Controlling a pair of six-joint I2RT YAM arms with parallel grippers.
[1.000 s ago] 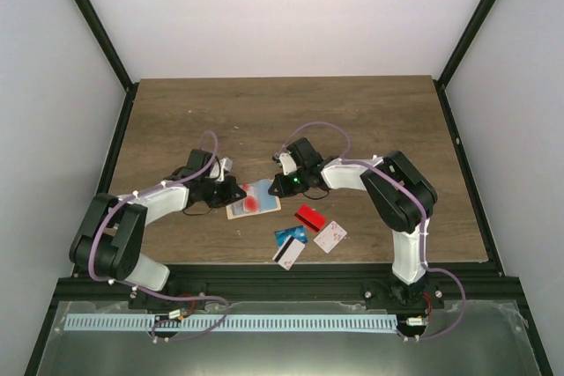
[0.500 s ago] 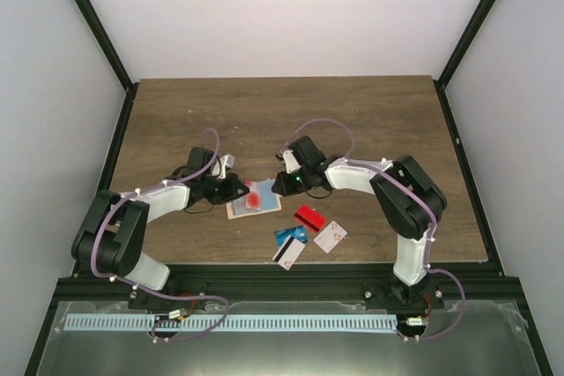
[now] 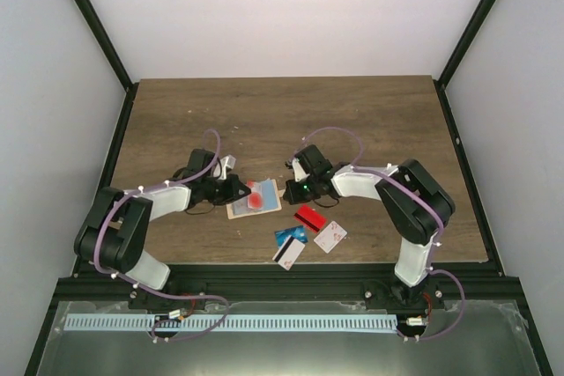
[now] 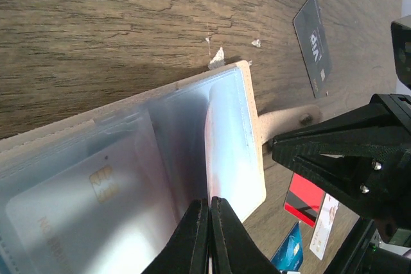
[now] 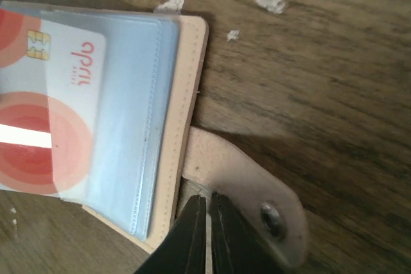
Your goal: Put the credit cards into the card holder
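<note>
Left gripper [image 4: 209, 213]: fingers are pressing fully together, tips at the clear sleeves of the open holder [image 4: 253, 133]; a sleeve leaf is being pinched between them. Right gripper [image 5: 207, 213]: fingers are standing almost together, only a slit showing, tips sitting at the root of the tab [image 5: 237, 178]; cannot tell whether they are gripping it. Snap [image 5: 273, 219] is lying just past the tips, uncovered. In the top view the holder is lying flat mid-table between the two grippers, left one at its 9 o'clock end, right one at its 3 o'clock end. Its long axis is running roughly 8 to 2, tab pointing toward 3. Red-dot card [image 5: 51, 126] is already sitting under a sleeve; which way the sleeve mouths are facing, cannot tell. Loose cards are lying at 5 o'clock from the holder, apart from it: red card [image 3: 309, 217] nearest, long axis about 10 to 4, then white card [image 3: 330, 236], blue card [image 3: 291, 236], striped card [image 3: 288, 253]. Grey card [image 4: 313, 43] is showing only in the left wrist view, beyond the tab. Judgement: right arm is nearer the loose cards; red card is the likely next pick while the left is holding up a sleeve leaf.
</note>
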